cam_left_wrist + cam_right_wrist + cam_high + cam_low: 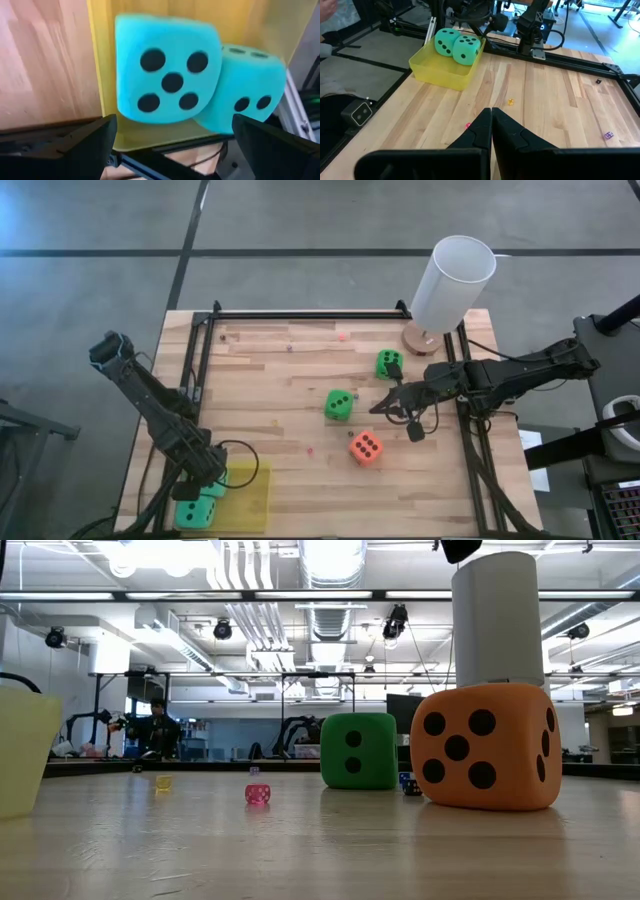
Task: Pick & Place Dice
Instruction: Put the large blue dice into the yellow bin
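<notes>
item: wooden counter (pixel 280 390), framed by dark rails, seen from above. we use clock directions on the overhead view, twelve o'clock at the far edge.

item: yellow tray (pixel 248 498), at seven o'clock, near the counter's edge. we count two teal dice in it, touching each other. the first teal die (pixel 167 70) shows five pips toward the left wrist camera; the second teal die (pixel 247 90) sits pressed against it, partly behind.

item: left gripper (pixel 197 488), over the tray's ten o'clock end, just above the teal dice. its jaws stand wide and released, grasping nothing; the two dark fingers (pixel 75 140) flank the first teal die without touching it.

item: first green die (pixel 339 404), near the counter's centre, lying free.

item: second green die (pixel 389 363), at about one o'clock from centre, lying free, near the white cylinder's base.

item: orange-red die (pixel 365 447), at about five o'clock from centre, lying free. in the low view it fills the foreground, five pips facing us.

item: right gripper (pixel 384 406), reaching in from three o'clock, between the green dice and the orange-red die, touching none that we can see. its jaws are clenched together on nothing.

item: white cylinder (pixel 452 282), upright on a round wooden base at one o'clock.

item: tiny coloured dice scattered on the counter, among them a pink one (pixel 257 793).
</notes>
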`<control>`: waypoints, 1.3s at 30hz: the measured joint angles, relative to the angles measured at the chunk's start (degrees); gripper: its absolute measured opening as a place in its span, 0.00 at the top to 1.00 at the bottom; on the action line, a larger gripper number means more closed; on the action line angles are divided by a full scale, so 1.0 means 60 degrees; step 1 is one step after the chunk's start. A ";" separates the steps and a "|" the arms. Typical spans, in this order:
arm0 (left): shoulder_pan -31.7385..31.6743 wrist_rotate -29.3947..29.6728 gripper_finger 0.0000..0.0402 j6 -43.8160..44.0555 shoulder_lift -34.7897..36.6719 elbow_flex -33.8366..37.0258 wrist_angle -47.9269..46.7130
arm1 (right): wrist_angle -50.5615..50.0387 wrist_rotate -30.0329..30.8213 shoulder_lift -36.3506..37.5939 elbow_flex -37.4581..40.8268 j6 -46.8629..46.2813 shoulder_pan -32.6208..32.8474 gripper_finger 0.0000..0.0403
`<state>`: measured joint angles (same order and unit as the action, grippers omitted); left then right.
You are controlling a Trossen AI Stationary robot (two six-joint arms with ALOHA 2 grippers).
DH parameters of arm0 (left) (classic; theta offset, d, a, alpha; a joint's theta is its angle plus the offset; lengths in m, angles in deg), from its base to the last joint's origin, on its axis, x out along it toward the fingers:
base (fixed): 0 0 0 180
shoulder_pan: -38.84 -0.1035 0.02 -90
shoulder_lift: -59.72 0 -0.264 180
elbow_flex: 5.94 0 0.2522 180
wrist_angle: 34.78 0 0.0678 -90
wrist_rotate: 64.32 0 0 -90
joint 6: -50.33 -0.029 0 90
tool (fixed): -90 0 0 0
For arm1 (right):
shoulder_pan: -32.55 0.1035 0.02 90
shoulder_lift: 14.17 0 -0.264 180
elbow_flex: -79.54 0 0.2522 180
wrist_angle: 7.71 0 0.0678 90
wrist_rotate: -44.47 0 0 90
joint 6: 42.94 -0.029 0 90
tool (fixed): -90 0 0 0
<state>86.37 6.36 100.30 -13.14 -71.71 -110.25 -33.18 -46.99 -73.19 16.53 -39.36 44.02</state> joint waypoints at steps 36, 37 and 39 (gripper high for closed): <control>-0.0007 0.0776 0.01 0.1215 -0.0015 0.1377 0.4870 | 0.0000 -0.0001 0.0000 0.0000 0.0001 0.0000 0.98; -0.0007 0.0752 0.01 0.1239 -0.0017 0.1377 0.4851 | 0.0000 -0.0001 0.0000 0.0000 0.0001 0.0002 0.98; -0.0007 0.0699 0.01 0.1306 -0.0015 0.1373 0.4780 | 0.0000 -0.0002 0.0000 0.0000 -0.0015 0.0000 0.98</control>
<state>86.32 10.56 108.13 -13.23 -63.47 -81.57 -33.18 -47.01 -73.19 16.53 -39.45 44.02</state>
